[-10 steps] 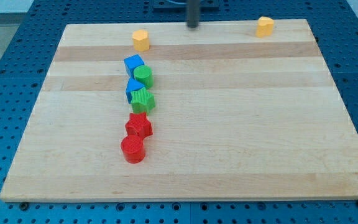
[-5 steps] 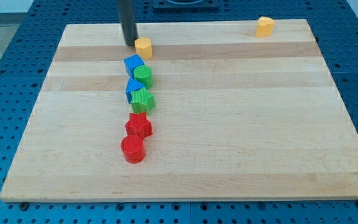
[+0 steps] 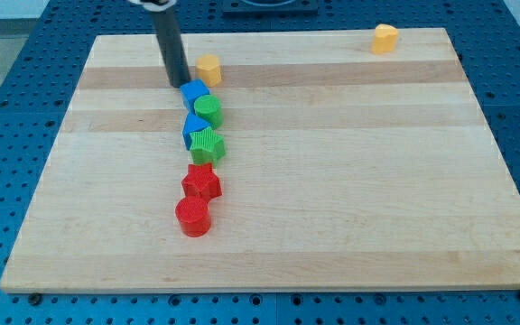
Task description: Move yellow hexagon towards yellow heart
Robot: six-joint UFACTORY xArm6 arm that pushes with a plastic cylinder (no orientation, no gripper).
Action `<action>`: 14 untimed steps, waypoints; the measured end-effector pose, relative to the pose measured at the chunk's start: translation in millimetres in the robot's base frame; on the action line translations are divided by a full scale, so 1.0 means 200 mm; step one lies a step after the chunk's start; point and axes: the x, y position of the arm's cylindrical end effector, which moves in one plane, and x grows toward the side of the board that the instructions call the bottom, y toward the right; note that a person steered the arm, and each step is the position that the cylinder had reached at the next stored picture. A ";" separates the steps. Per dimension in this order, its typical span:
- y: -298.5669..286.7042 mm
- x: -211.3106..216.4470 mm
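So on the surface [image 3: 377, 181], the yellow hexagon [image 3: 208, 69] sits near the view's top, left of the middle. The yellow heart [image 3: 385, 39] is way off in the top right corner, well apart from it. My tip [image 3: 179, 83] is just beside the hexagon, on its lower left, and right at the top left edge of the upper blue block [image 3: 193, 93]. From there a column runs toward the view's bottom: green cylinder [image 3: 208, 111], lower blue block [image 3: 192, 127], green star [image 3: 207, 144], all touching. Then a small gap, then the red star [image 3: 201, 181] touching the red cylinder [image 3: 192, 217] below it.
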 end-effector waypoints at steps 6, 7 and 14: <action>0.11 -0.09; 0.11 -0.12; 0.28 -0.22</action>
